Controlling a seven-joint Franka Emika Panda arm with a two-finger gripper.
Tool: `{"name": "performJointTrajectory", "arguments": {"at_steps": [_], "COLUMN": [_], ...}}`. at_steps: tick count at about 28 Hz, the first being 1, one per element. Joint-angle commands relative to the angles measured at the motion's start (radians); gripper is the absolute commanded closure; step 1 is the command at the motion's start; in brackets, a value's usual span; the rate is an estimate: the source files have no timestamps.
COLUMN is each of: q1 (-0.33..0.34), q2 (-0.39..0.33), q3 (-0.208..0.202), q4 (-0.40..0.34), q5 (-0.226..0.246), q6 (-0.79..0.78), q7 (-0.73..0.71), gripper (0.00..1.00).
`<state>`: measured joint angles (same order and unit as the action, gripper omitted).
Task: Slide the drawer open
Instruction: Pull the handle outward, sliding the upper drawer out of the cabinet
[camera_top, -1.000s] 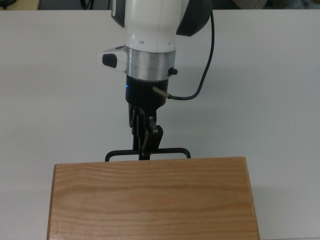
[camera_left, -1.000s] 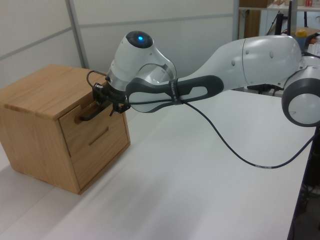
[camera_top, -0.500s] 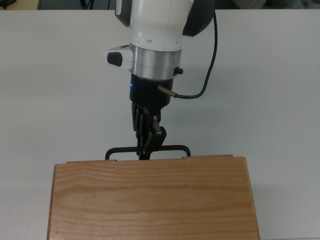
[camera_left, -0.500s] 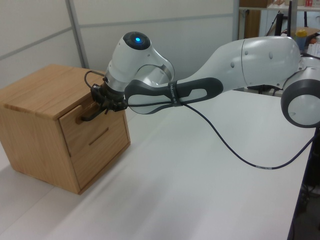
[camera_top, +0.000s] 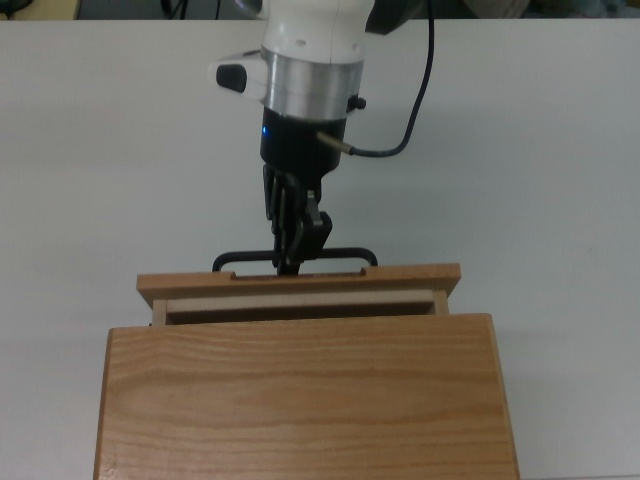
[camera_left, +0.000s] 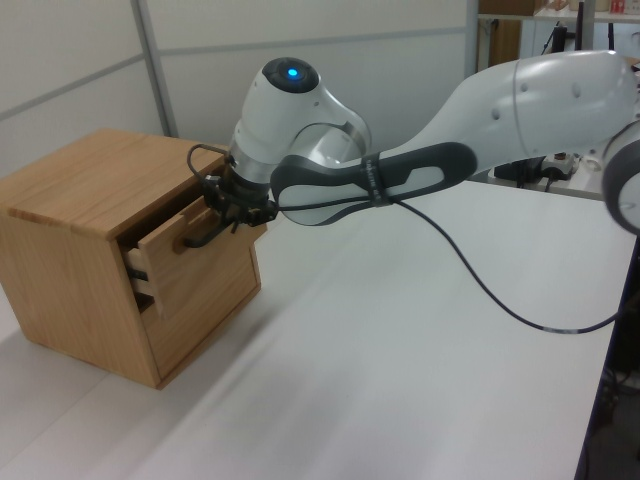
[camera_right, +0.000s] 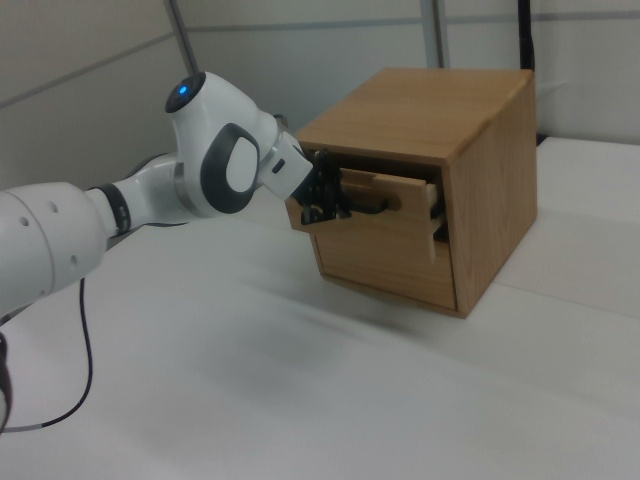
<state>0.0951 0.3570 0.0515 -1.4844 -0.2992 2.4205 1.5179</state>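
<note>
The drawer (camera_top: 300, 283) is the top one in a light wooden cabinet (camera_top: 300, 400) and stands pulled out a short way, with its inside showing as a narrow strip. My gripper (camera_top: 290, 262) is shut on the middle of its thin black bar handle (camera_top: 347, 254). In the left view the drawer (camera_left: 180, 265) juts out of the cabinet (camera_left: 70, 190) toward the left view's right, with the gripper (camera_left: 228, 208) on the handle (camera_left: 203, 240). The right view shows the drawer (camera_right: 395, 228), the handle (camera_right: 378, 205) and the gripper (camera_right: 335, 205) from the other side.
The cabinet stands on a white table (camera_top: 560, 180). A black cable (camera_top: 420, 110) loops from the wrist along the arm (camera_left: 520, 100). Grey wall panels (camera_left: 80, 60) rise behind the cabinet in the left view.
The arm has drawn back from the cabinet with the handle in its grip. The drawer front, flush a second ago, now stands out a short way.
</note>
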Motion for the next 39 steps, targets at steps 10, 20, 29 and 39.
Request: {"name": "performJointTrajectory", "arguments": {"at_steps": [10, 20, 29, 39], "q1": [0.015, 0.015, 0.015, 0.015], "q2": [-0.251, -0.349, -0.420, -0.487], "q3": [0.005, 0.007, 0.007, 0.005], "q4": [-0.224, -0.301, -0.370, -0.421], "q5": [-0.006, 0.093, 0.112, 0.150], "q6": [-0.123, -0.273, -0.308, -0.350], "q7": [-0.050, -0.171, -0.226, -0.283], "gripper": [1.00, 1.00, 1.00, 1.00]}}
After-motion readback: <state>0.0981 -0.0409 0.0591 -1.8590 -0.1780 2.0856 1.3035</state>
